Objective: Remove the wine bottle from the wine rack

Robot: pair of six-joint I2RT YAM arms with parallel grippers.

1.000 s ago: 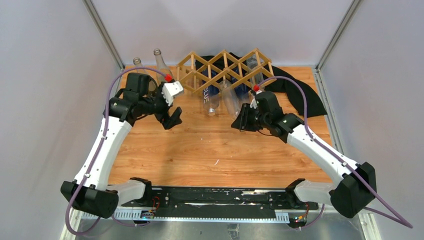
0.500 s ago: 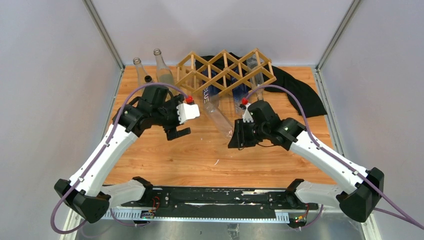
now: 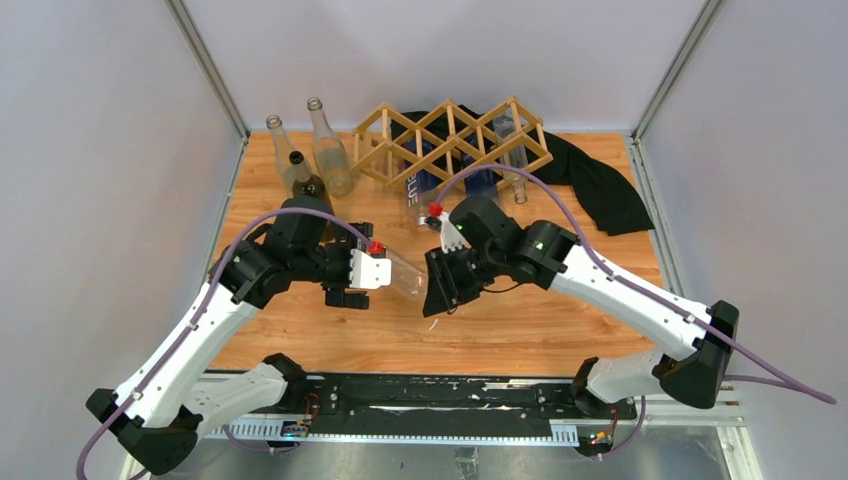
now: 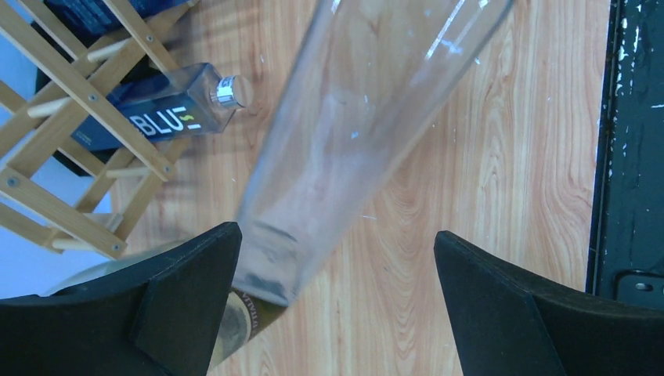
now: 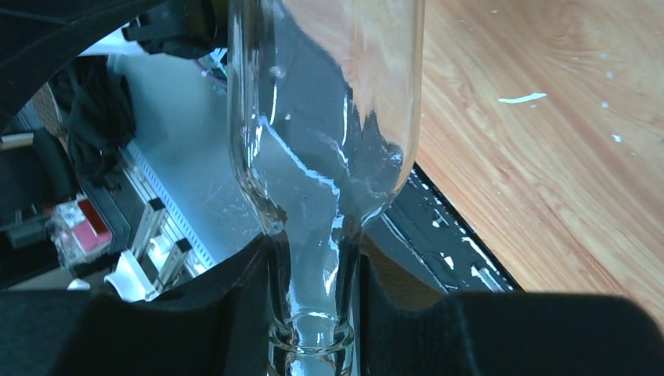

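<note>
Containers first: the wine rack (image 3: 450, 135) sits along the far edge of the table (image 3: 520, 320). One of its diamond cells holds a blue bottle (image 3: 420, 182) with BLU lettering, cap end poking out toward the arms. There's a clear bottle (image 3: 512, 150) in a cell at the right end. There's more blue in the cell beside the first one, can't make out what it is. Three standing bottles (image 3: 325, 150) cluster at the far left corner just beside the rack, two pale glass and one dark

The wine bottle (image 3: 405, 278) is off the rack and well apart from it, held tilted over the middle of the table between the two claws. It's clear glass with a few faint smudges, and you see the wood grain straight through it. The right gripper (image 5: 313, 329) is pinched tight on the neck, a finger on each side just under the shoulder. The left gripper (image 4: 337, 313) is spread wide around the base end. The base sits right by one of its fingers (image 4: 188, 298), can't tell if it touches, and the other finger stands apart from the glass

Room-wise, it's bare wood all around the bottle. The black rail (image 3: 430, 390) runs along the near edge, grey walls (image 3: 100, 150) close in the sides and back, and a black cloth (image 3: 600, 185) is bunched behind the rack's right end
</note>
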